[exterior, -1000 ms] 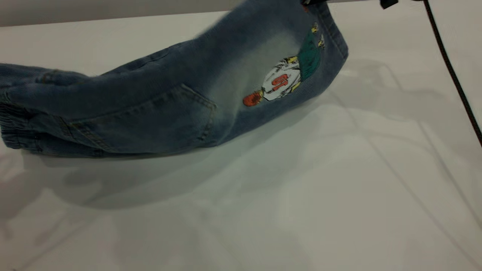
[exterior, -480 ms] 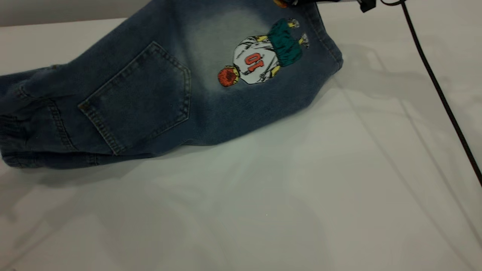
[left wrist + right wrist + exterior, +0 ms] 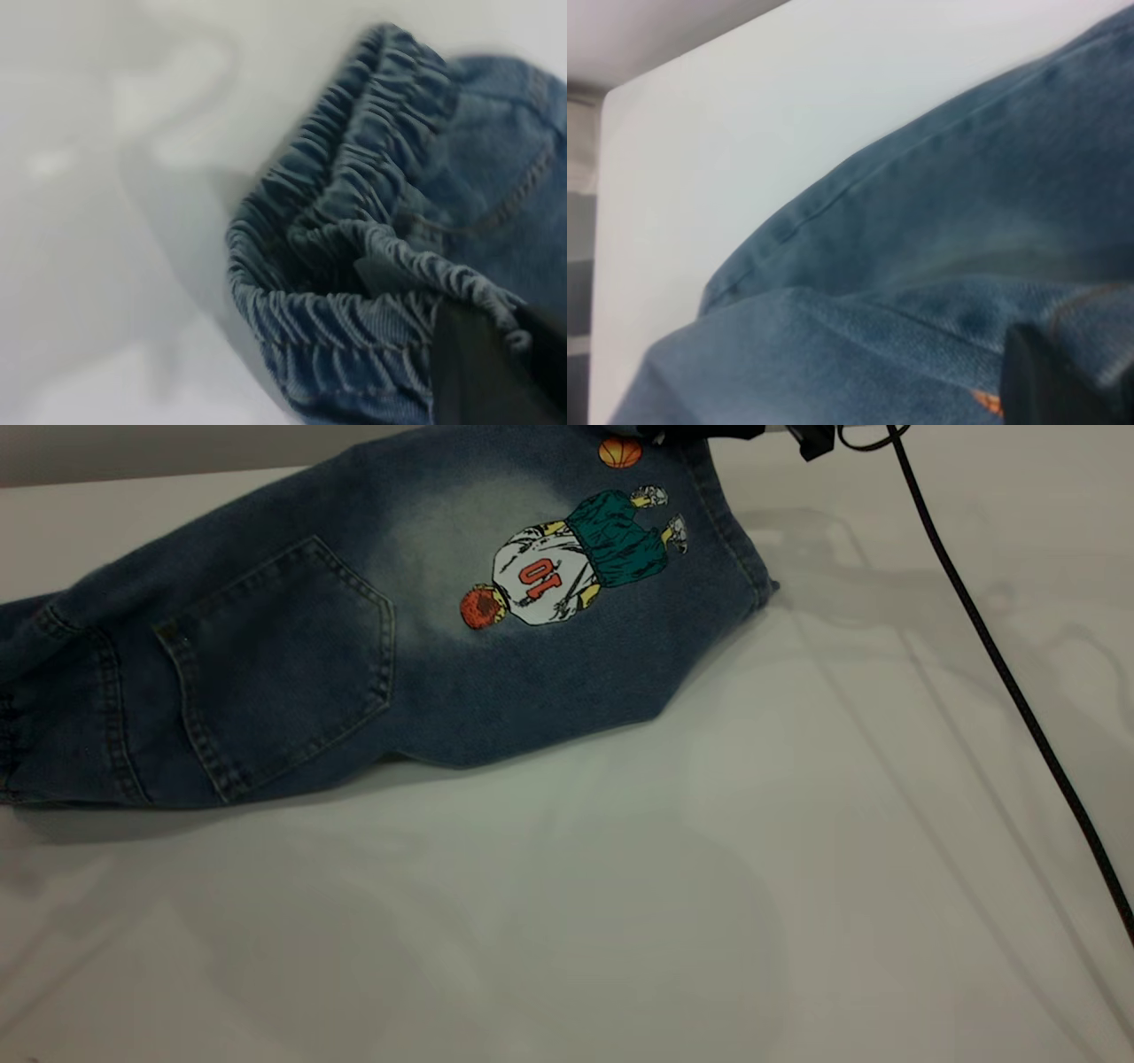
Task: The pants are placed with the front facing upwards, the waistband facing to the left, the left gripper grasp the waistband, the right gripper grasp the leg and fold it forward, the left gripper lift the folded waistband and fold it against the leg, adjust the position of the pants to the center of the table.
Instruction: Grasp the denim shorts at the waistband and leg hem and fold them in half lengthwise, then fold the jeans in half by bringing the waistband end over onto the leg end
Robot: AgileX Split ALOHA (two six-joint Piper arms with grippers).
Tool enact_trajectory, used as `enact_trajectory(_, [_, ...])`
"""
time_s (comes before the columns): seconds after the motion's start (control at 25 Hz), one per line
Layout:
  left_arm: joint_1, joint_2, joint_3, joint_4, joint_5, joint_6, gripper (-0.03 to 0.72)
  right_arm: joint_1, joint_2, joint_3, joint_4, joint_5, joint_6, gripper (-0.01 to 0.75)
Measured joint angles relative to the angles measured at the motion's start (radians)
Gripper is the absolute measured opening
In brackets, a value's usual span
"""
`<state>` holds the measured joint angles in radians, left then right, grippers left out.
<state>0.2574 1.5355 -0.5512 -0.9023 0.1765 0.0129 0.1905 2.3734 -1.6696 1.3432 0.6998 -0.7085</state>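
Observation:
The pants [image 3: 425, 664] lie across the far left of the table [image 3: 709, 921], folded so the back pocket [image 3: 275, 664] and basketball-player print [image 3: 567, 567] face up. The upper leg [image 3: 620, 646] rises to its hem at the top edge, where my right gripper [image 3: 700, 430] holds it; in the right wrist view a black finger [image 3: 1054, 381] presses on the denim [image 3: 921, 266]. In the left wrist view the gathered waistband [image 3: 354, 204] bunches in folds, and my left gripper [image 3: 500, 350] is shut on one fold. The left gripper is outside the exterior view.
A black cable [image 3: 1001, 664] runs from the right arm down across the table's right side. The table's far edge [image 3: 607, 221] and corner show in the right wrist view. Bare tabletop stretches in front of and to the right of the pants.
The right gripper has carried the leg hem leftward and lower. The leg has flattened, and the pocket and print now sit farther left.

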Motion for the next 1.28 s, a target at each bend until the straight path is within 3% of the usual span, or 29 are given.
enact_trajectory(0.28, [0.0, 0.077, 0.0, -0.043, -0.066, 0.0, 0.104, 0.0, 0.054, -0.044, 0.01, -0.018, -0.037, 0.032])
enact_trajectory(0.4, [0.0, 0.101, 0.0, -0.041, -0.073, 0.01, 0.104, 0.0, 0.053, -0.044, 0.019, -0.014, -0.065, 0.08])
enact_trajectory(0.52, [0.0, 0.101, 0.0, -0.041, -0.073, 0.066, 0.106, 0.0, 0.053, -0.044, 0.05, -0.021, -0.089, 0.193])
enact_trajectory(0.64, [0.0, 0.101, 0.0, -0.041, -0.056, 0.121, 0.145, 0.0, 0.052, -0.044, 0.09, -0.021, -0.131, 0.373])
enact_trajectory(0.76, [0.0, 0.101, 0.0, -0.04, -0.054, 0.166, 0.246, 0.0, 0.048, -0.044, 0.108, 0.026, -0.157, 0.535])
enact_trajectory(0.88, [0.0, 0.101, 0.0, -0.039, -0.049, 0.224, 0.371, 0.0, 0.045, -0.045, 0.084, 0.101, -0.163, 0.616])
enact_trajectory(1.04, [0.0, 0.094, -0.002, -0.038, -0.053, 0.314, 0.461, -0.001, 0.045, -0.045, 0.024, 0.193, -0.16, 0.608])
enact_trajectory(1.28, [0.0, 0.053, -0.009, -0.038, -0.114, 0.4, 0.475, -0.001, 0.045, -0.045, -0.011, 0.298, -0.122, 0.552])
